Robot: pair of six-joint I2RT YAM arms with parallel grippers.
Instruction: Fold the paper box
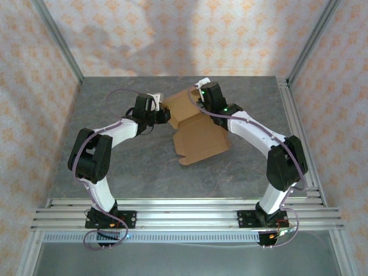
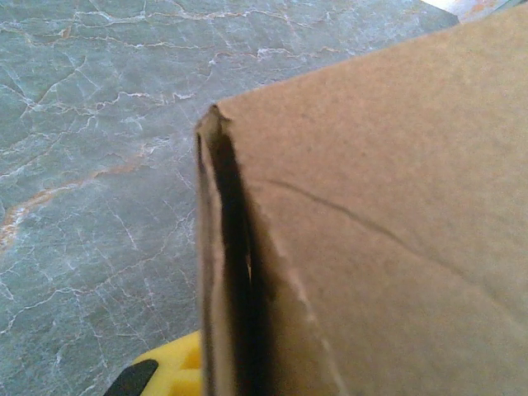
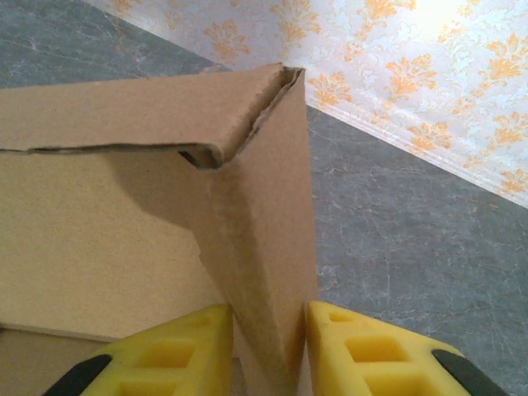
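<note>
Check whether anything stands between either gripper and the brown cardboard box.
Nothing visible does. The right gripper has its jaws on either side of a raised wall of the brown cardboard paper box, and the left gripper has its jaws shut on the box's left edge.

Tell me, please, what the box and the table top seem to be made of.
The paper box: brown cardboard, matte, with rough fibrous edges at the corner. The table: grey surface with pale veins like marble; stone or a printed laminate, I cannot tell which.
</note>
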